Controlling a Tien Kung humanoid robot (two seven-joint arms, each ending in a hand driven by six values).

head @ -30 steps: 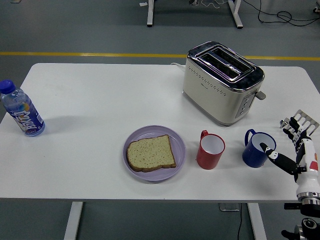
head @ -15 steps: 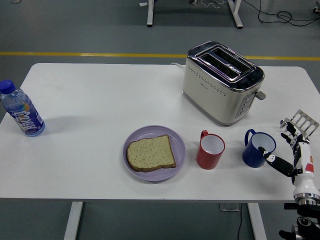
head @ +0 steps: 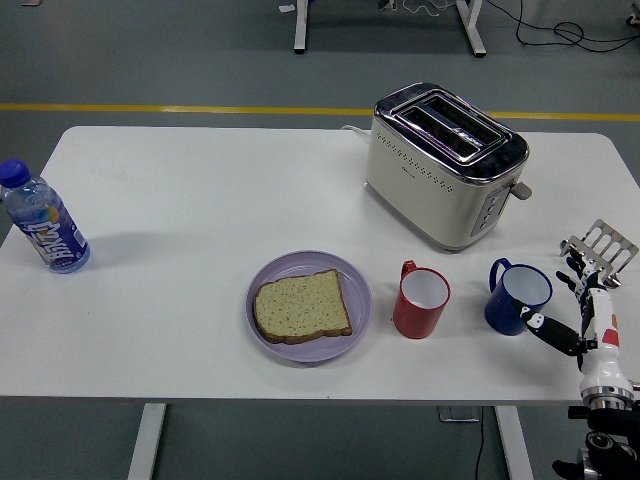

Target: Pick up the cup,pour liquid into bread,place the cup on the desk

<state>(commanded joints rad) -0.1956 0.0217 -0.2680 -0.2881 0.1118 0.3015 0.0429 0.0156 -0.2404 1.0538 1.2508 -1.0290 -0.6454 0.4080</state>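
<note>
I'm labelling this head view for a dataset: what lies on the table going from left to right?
Clear plastic water bottle with blue cap → lilac plate with a bread slice → red mug → blue mug → robot's right hand. The cream toaster stands farther back, overlapping both mugs' span.

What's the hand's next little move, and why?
Probably reach left again to close on the blue cup. The right robot hand sits open just right of it, holding nothing, and the bread on the plate is still dry.
</note>
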